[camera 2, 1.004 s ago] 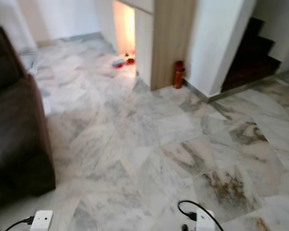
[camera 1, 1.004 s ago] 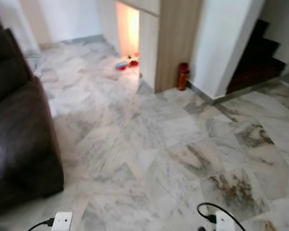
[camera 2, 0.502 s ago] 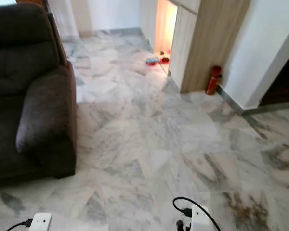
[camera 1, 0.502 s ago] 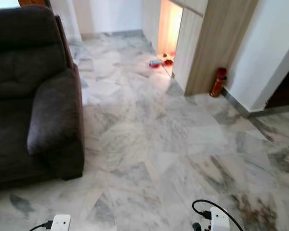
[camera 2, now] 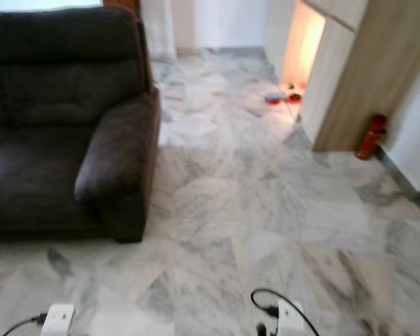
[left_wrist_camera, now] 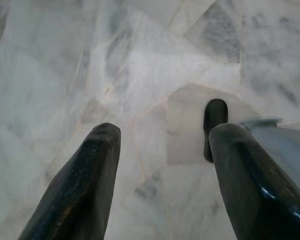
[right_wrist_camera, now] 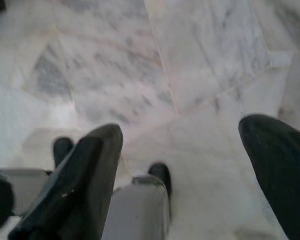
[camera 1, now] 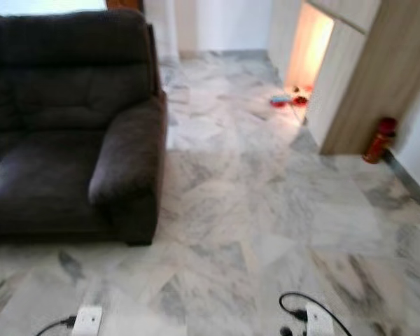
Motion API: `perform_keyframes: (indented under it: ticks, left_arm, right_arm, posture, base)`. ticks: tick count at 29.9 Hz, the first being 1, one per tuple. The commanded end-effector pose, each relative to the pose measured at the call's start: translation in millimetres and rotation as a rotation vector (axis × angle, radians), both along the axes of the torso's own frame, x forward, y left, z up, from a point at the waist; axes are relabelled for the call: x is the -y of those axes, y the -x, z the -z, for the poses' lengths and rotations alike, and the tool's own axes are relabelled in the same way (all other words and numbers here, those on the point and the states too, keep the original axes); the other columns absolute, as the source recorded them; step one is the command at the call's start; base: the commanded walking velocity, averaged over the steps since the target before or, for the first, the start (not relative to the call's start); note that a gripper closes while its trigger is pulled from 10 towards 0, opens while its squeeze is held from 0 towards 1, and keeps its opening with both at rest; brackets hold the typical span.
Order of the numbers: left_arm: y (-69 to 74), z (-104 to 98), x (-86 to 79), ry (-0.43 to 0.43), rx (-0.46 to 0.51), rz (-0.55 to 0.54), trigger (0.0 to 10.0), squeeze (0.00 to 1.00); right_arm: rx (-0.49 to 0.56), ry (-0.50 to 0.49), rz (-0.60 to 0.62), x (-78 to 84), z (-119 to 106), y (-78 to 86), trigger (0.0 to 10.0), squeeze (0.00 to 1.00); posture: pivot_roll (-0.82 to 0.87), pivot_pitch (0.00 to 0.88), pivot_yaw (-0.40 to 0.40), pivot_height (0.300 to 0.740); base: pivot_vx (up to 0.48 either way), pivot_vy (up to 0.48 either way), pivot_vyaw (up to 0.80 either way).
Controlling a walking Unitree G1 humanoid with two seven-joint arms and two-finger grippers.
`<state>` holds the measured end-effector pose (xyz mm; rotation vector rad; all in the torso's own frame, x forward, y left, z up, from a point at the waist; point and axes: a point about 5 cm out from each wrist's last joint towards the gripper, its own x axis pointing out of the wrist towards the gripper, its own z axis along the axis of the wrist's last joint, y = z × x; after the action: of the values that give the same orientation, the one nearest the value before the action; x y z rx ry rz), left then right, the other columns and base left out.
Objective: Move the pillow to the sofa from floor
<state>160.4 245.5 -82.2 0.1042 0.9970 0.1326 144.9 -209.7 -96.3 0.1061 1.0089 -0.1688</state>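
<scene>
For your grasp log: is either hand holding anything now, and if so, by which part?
Nothing is held. The left hand and right hand both hang open over the marble floor.

A dark brown sofa (camera 1: 70, 126) stands on grey-veined white marble floor (camera 1: 266, 210), near a red bottle (camera 1: 379, 140).

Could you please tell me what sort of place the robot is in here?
Most likely a home living room: a dark sofa stands on a marble-tiled floor, with a wooden partition and a red bottle at its foot.
</scene>
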Motion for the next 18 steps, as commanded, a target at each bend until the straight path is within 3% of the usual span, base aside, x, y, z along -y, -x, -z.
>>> perform_keyframes:
  ticks: [1, 18]
  left_arm:
    - [1.4, -0.4, -4.0, -0.012, -0.012, 0.0, 10.0, 0.0]
    - [-0.3, -0.2, -1.6, 0.002, -0.004, -0.025, 10.0, 0.0]
  right_arm:
    - [0.019, -0.014, 0.003, -4.0, -1.5, -5.8, 10.0, 0.0]
    - [0.013, -0.018, 0.024, 2.2, -1.1, -1.5, 10.0, 0.0]
  posture:
    - [-0.06, 0.0, -0.01, 0.74]
    - [-0.06, 0.0, -0.024, 0.74]
  base:
    - [0.0, 0.0, 0.62]
    - [0.0, 0.0, 0.58]
